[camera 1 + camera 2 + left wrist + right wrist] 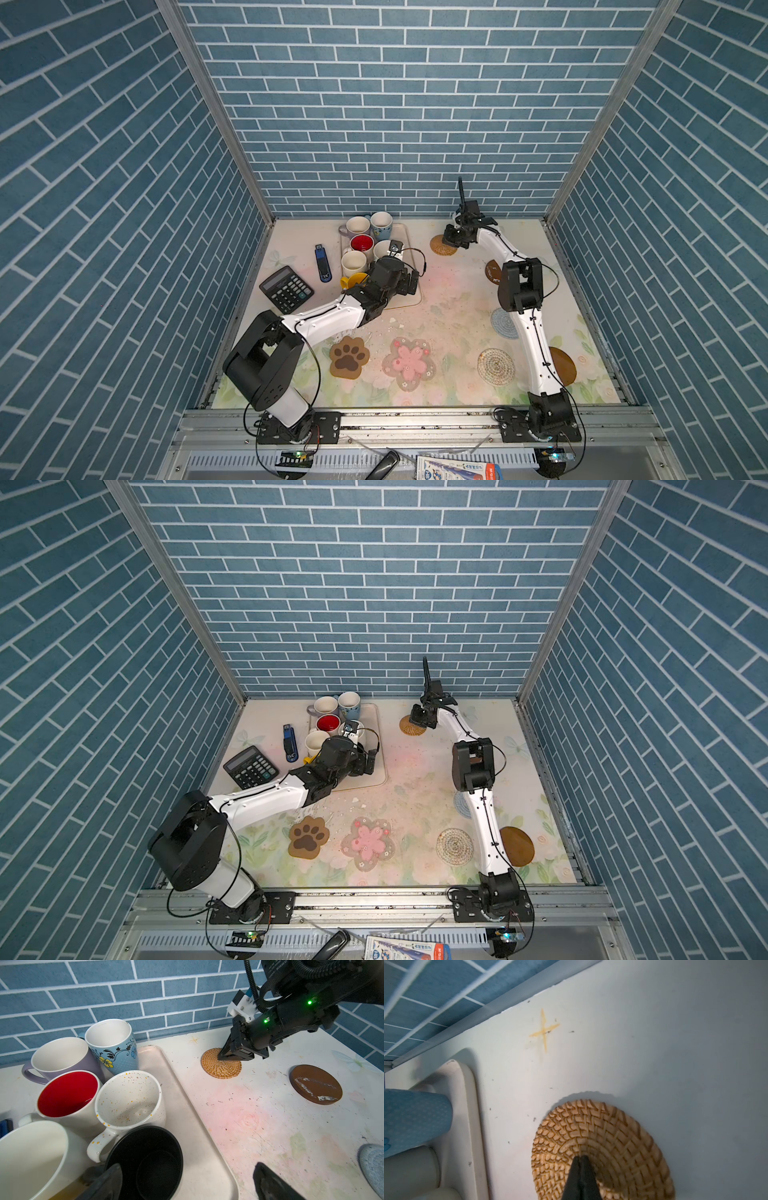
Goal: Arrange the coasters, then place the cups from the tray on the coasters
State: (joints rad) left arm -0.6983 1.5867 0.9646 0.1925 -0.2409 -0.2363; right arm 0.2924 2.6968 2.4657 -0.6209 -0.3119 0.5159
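Right gripper (pixel 580 1157): clenched, tips on the woven tan coaster (pixel 218 1069) just beside the tray (pixel 187 1095); a pinch cannot be confirmed. Left gripper (pixel 187 1165): released, straddling the black cup (pixel 145 1157) on the tray. No cup stands off the tray; placement is all pending.

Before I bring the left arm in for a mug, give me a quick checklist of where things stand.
1. left pincer open over the tray: ok.
2. black mug upright, close by the left pincer: ok.
3. paw coaster, nearest the left arm, bare: ok.
4. right pincer clear of the woven tan coaster: not ok, shut tips rest on it.
5. that coaster gripped or only pressed: cannot tell.
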